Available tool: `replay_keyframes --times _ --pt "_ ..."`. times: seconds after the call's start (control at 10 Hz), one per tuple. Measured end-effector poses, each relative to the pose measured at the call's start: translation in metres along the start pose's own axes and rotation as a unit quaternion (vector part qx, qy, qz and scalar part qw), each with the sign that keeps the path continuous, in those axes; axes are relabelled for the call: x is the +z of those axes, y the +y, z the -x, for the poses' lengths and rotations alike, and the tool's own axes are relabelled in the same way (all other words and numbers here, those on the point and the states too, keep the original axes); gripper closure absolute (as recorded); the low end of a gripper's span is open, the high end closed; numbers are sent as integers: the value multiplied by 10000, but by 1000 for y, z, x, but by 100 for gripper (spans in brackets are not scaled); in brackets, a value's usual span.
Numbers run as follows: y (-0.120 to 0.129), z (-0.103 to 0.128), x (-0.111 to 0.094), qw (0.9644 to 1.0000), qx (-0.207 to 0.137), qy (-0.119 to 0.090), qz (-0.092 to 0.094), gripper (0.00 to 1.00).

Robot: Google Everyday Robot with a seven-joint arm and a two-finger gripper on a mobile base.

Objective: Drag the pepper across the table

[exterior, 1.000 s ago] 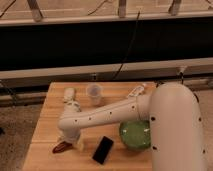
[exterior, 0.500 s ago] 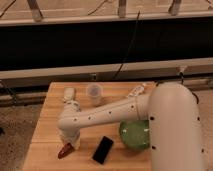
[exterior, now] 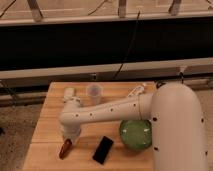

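The pepper (exterior: 64,149) is a small red-brown chili lying on the light wooden table (exterior: 47,125) near its front left. My gripper (exterior: 69,139) hangs at the end of the white arm (exterior: 105,112), pointing down right at the pepper's upper end and touching or almost touching it. The arm comes in from the right across the table's middle. A flat black phone (exterior: 102,149) lies just right of the pepper.
A green bowl (exterior: 135,134) sits at the front right beside the arm's large white body (exterior: 177,130). A clear plastic cup (exterior: 93,93) and a small white object (exterior: 69,93) stand at the back. Another white object (exterior: 136,91) lies at the back right.
The gripper has barely moved, and the pepper has stayed in about the same place, turning from lying sideways to pointing down and left.
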Motion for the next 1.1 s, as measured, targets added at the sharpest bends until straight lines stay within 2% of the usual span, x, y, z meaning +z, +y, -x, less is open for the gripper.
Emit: replay_keyframes --times 0.4,1.1 --pt "25 -21 -20 10000 48 -21 -48 96" --pt "42 -42 -31 9999 56 3 -87 96"
